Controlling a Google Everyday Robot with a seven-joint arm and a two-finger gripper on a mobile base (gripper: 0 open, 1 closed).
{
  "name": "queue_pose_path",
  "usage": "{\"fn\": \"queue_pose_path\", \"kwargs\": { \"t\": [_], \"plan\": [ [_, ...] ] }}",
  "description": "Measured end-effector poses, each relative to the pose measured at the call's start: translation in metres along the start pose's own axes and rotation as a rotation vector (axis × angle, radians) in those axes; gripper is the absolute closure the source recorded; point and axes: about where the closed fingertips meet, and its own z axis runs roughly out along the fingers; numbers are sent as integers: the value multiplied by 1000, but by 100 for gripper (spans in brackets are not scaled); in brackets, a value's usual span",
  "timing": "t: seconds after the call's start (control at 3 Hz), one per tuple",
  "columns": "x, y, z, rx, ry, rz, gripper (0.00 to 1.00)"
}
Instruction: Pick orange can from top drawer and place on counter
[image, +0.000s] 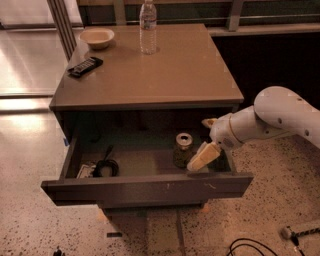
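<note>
The orange can (182, 149) stands upright in the right half of the open top drawer (150, 186), its silver top showing. My gripper (199, 145) reaches into the drawer from the right, just right of the can and at about its height. Its tan fingers (202, 157) are spread open, with nothing between them, and the lower one is close beside the can. The counter (150, 75) above the drawer is the cabinet's flat grey-tan top.
On the counter stand a clear water bottle (148, 27) at the back, a pale bowl (97, 37) at the back left and a black remote (85, 66). A black coiled item (105, 167) lies in the drawer's left part. Cables (250, 246) lie on the floor at the lower right.
</note>
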Motion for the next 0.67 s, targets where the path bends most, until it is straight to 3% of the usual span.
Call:
{"fn": "queue_pose_path", "kwargs": {
  "t": [0.67],
  "plan": [
    [-2,-15,30,6,-56,0,8]
  ]
}}
